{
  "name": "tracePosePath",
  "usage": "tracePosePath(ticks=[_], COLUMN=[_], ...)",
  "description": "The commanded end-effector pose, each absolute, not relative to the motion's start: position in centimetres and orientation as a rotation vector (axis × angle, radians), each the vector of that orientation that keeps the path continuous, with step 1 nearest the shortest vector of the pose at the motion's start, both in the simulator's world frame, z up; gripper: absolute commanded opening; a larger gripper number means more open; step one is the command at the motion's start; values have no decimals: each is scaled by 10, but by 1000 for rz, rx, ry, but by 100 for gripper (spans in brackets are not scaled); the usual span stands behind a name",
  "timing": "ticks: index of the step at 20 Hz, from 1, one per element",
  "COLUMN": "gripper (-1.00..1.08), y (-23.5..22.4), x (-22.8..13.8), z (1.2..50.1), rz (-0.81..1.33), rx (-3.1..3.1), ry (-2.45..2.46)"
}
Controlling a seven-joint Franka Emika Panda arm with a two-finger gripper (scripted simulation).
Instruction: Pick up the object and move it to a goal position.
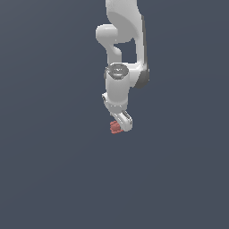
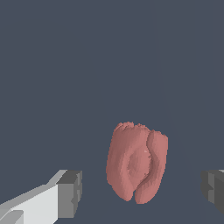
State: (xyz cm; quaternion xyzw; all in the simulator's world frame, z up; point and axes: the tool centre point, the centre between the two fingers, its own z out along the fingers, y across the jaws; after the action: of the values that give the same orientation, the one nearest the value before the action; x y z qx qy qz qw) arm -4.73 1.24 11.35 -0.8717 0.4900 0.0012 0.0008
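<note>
The white arm (image 1: pixel 121 58) reaches down over the flat grey surface (image 1: pixel 44 179), and the gripper (image 2: pixel 141 192) is spread wide, its grey pads (image 2: pixel 70 192) well clear on both sides. The brick-red object (image 2: pixel 136 164) lies on the surface between them, untouched, at the exterior view's left of the wrist.

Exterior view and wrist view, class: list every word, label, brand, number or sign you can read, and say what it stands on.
None: no text, number or sign can be read in either view. The brick-red object is plain and ridged, the white arm and the gripper carry no marking, and the grey ground is blank.
</note>
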Motion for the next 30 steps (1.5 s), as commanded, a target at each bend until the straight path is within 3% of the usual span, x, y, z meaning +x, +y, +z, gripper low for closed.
tracePosePath(ticks=[1, 20, 30], gripper=[100, 100, 100], y=[13, 14, 13], x=[-50, -58, -59], z=[110, 99, 59], rz=[3, 0, 0], rx=[-2690, -2561, -2557], ry=[1620, 1820, 1825])
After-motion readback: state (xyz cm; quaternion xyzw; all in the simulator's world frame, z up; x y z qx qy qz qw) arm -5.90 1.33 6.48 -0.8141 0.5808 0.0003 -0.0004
